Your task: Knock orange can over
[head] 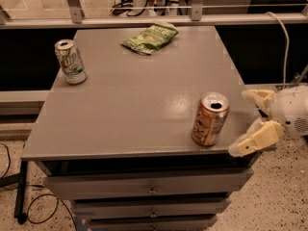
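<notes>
1. gripper (251,120) is hovering at the frame's right edge, fingers spread, grasping nothing.
2. orange can (210,119) is standing upright at lower right on the grey table (134,109), just left of the gripper.
3. white and green soda can (70,61) is standing upper left.

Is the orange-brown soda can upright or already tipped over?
Upright: the orange-brown aluminium soda can stands on its base, silver top up. The cream two-finger gripper, open, is beside it, not touching.

Two cans on the one table (134,109): one orange can (210,119) at lower right, one white and green can (70,61) at upper left. One green snack bag (150,37) up top. One gripper (239,122) at right edge, two fingers spread.
</notes>
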Controlling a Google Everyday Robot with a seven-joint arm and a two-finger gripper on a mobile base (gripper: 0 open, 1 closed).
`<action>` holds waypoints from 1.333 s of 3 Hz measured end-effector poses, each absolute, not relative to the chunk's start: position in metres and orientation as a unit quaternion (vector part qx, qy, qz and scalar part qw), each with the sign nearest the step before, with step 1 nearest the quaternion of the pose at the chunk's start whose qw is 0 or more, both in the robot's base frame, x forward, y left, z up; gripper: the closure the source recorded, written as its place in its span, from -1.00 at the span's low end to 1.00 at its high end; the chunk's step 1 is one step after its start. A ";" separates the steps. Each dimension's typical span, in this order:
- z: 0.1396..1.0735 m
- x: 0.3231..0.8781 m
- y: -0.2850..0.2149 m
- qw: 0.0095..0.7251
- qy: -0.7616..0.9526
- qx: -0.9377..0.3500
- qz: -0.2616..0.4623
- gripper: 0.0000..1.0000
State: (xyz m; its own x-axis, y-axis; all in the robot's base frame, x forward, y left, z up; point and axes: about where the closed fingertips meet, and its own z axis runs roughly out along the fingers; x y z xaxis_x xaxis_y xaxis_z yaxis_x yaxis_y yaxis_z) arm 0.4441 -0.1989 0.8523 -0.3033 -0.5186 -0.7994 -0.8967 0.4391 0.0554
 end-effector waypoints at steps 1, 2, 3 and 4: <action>0.866 0.469 -0.157 0.425 0.714 -0.453 0.323 -1.00; 0.878 0.493 -0.109 0.455 0.670 -0.460 0.364 -1.00; 0.887 0.527 -0.064 0.469 0.639 -0.474 0.384 -1.00; 0.896 0.555 -0.037 0.476 0.623 -0.486 0.386 -1.00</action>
State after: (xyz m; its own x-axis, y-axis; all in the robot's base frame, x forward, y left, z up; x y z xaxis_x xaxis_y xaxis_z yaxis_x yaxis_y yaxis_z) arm 0.5547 -0.0374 0.8955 -0.0744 -0.2383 -0.9683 -0.9733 0.2286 0.0185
